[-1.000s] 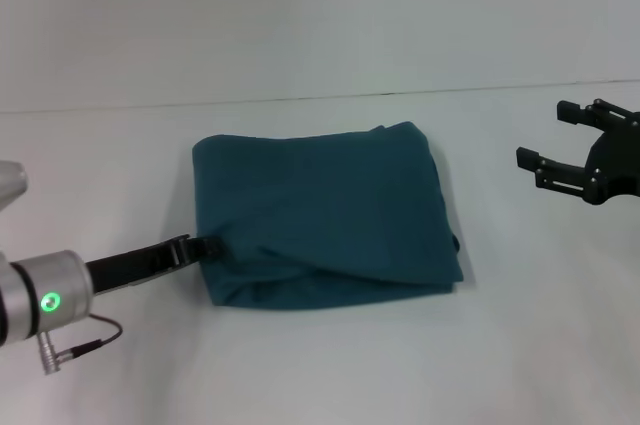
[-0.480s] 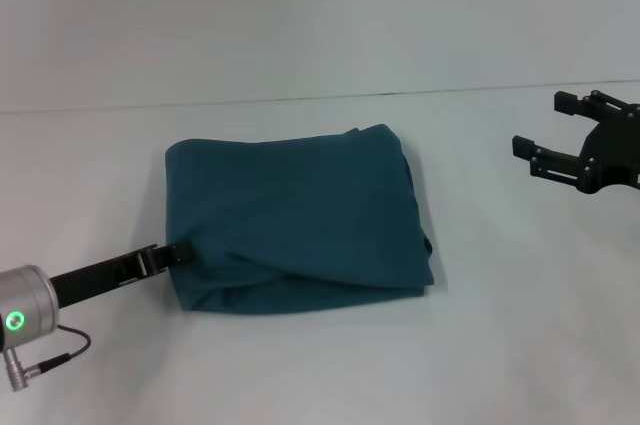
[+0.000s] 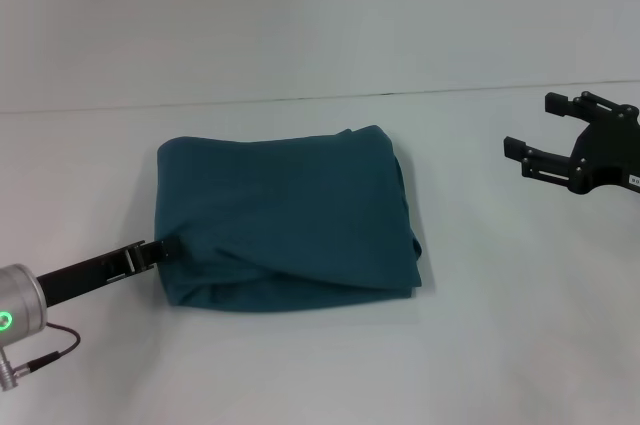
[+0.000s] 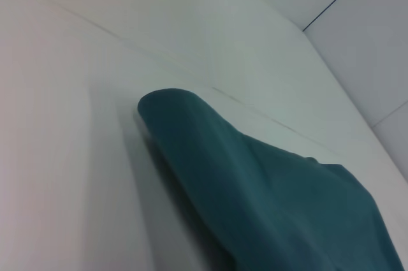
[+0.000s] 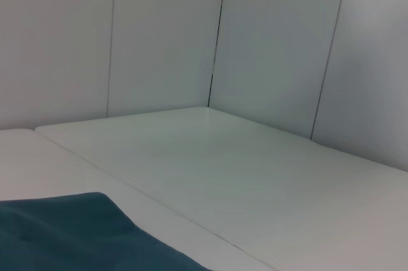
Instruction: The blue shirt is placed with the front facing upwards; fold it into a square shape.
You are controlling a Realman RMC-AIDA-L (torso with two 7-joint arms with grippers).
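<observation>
The blue shirt lies folded into a rough rectangle in the middle of the white table, plain teal side up, with no lettering showing. My left gripper reaches in from the lower left and is shut on the shirt's left edge, near its front corner. The left wrist view shows the shirt's rounded folded edge close up. My right gripper hovers open above the table far to the right, apart from the shirt. A corner of the shirt shows in the right wrist view.
The white table spreads out on all sides of the shirt. Its far edge meets a pale wall behind. A cable hangs from my left wrist at the lower left.
My left gripper has pulled back to the left, dragging the folded shirt leftward with it. The right gripper has drifted slightly left.
</observation>
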